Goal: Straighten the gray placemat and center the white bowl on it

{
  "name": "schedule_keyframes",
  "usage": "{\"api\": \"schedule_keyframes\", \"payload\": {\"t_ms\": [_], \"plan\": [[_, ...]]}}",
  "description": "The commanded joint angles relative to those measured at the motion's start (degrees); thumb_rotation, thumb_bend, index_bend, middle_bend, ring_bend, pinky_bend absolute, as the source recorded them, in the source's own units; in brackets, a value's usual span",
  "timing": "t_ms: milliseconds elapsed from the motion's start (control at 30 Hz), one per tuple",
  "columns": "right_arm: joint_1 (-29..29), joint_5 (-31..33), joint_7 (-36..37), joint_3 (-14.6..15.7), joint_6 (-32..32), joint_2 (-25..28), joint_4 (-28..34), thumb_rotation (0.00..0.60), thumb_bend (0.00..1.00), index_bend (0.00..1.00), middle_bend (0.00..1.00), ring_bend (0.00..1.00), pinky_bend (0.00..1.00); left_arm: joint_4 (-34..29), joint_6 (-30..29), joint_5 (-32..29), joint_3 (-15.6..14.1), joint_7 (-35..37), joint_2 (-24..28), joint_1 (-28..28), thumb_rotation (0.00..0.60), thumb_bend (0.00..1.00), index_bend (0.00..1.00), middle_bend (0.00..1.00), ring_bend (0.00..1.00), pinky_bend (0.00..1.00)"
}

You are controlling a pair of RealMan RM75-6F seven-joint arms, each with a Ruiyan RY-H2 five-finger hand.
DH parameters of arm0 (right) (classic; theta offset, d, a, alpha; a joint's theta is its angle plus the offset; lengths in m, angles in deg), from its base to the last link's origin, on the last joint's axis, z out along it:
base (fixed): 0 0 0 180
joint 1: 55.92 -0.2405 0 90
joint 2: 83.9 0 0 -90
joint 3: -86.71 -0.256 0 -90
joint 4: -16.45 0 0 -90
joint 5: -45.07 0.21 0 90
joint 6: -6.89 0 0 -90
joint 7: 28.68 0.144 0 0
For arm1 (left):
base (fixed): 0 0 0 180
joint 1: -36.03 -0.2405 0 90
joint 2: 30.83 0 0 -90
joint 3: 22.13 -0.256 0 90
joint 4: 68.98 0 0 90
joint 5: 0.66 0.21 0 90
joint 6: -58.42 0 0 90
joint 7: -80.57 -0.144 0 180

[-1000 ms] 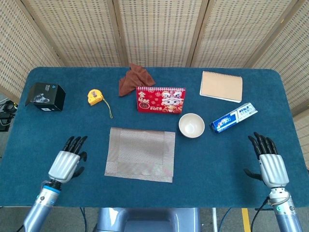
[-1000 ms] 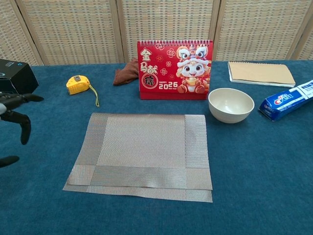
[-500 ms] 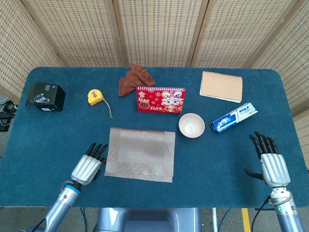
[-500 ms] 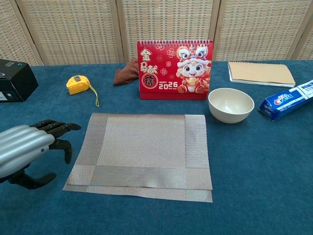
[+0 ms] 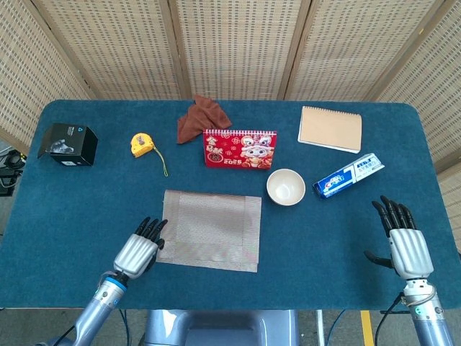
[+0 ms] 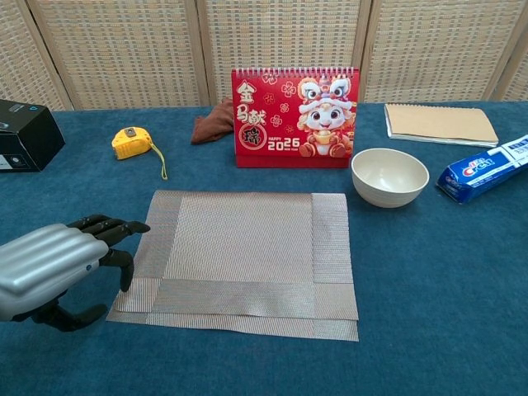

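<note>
Chest view: left hand (image 6: 58,268), fingers spread, holds nothing beside gray placemat (image 6: 239,256).

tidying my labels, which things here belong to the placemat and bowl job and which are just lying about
Job: gray placemat, white bowl, left hand at the placemat's left edge.

Lying about: calendar, brown cloth, tape measure, black box, notebook, toothpaste box.
</note>
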Motion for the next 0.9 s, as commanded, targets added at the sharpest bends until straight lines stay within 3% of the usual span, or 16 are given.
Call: {"api": "schedule_keyframes", "payload": {"t_ms": [33, 467, 900], "plan": [[0.0, 0.0, 0.0, 0.0, 0.0, 0.0, 0.0, 0.600, 0.04, 0.06, 0.00, 0.00, 0.00, 0.2, 0.0, -0.1, -0.1, -0.1, -0.3, 0.0, 0.600, 0.40, 0.43, 0.00, 0.00, 0.00], [0.0, 0.0, 0.5, -0.1, -0.1, 0.2, 0.3, 0.600, 0.04, 0.06, 0.00, 0.00, 0.00, 1.7, -0.2, -0.4, -0.5, -0.8, -2.1, 0.3, 0.600, 0.40, 0.42, 0.00, 0.00, 0.00], [0.0, -0.1, 0.9, 0.0, 0.1, 0.4, 0.4, 0.600, 0.03, 0.06, 0.00, 0.00, 0.00, 3.8, -0.9, -0.4, -0.4, -0.9, -4.3, 0.4, 0.600, 0.40, 0.52, 0.00, 0.00, 0.00]]}}
